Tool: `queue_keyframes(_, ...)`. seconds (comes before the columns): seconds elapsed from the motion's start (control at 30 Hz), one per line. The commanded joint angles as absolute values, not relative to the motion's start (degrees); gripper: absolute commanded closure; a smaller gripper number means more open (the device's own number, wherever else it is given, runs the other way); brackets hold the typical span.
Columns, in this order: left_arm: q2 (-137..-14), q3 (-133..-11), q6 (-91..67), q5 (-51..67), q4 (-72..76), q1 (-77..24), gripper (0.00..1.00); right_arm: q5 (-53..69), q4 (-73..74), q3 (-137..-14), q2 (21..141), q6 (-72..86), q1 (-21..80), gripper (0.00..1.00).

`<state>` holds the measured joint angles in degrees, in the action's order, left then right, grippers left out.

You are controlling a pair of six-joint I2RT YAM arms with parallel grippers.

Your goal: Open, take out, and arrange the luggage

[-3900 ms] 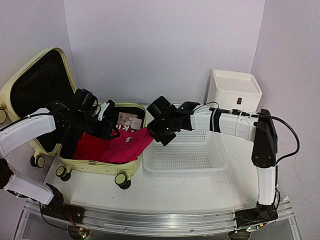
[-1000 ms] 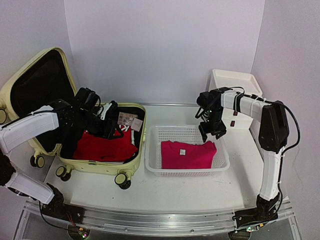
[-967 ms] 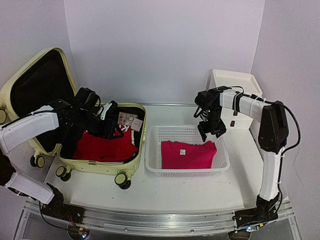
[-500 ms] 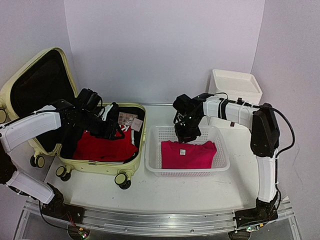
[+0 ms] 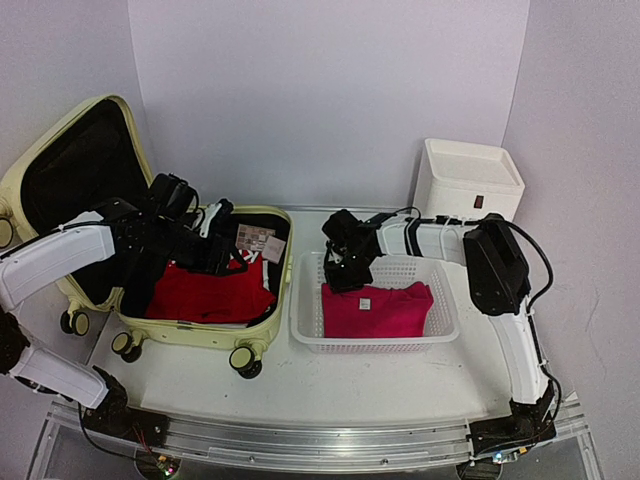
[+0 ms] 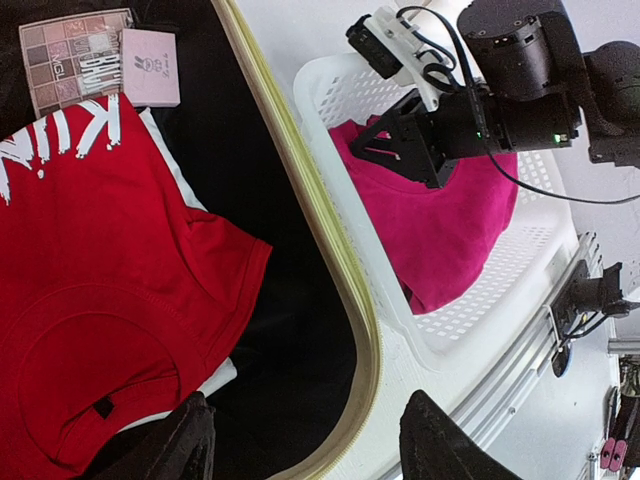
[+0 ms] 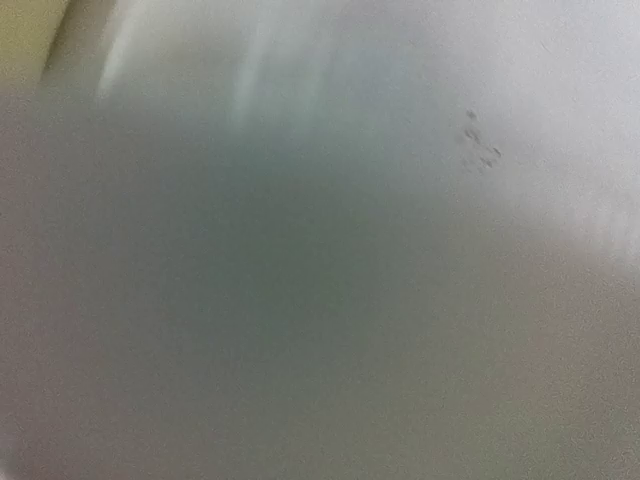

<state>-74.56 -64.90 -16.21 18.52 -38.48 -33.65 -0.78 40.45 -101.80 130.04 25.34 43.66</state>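
Luggage (image 5: 185, 331), pale yellow-green, lies open at the left of the table (image 5: 350, 385), its black-lined lid (image 5: 75, 165) raised toward the left wall. Inside lie a red T-shirt (image 6: 100, 290) with white lettering, of which "KIN" is legible, an eyeshadow palette (image 6: 72, 55) whose print is too small to read, and a pink box (image 6: 150, 68). Left gripper (image 6: 310, 425) hovers over the T-shirt, fingers wide apart and empty. Right gripper (image 5: 340, 272) hangs at the far left corner of the white basket (image 5: 375, 342), above a magenta shirt (image 5: 380, 310); its jaw spacing cannot be told.
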Motion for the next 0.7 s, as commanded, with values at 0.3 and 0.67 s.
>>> queue_keyframes(0.3,-72.56,-65.48,-17.05,19.65,-36.49,-33.57,0.37,5.13,38.07,-103.34,126.71,21.78,45.57,0.76)
queue_keyframes(0.67,-75.42,-66.60,-17.53,21.31,-35.34,-33.57,0.36,-11.35,49.84,-90.79,116.38,30.96,45.90,0.62)
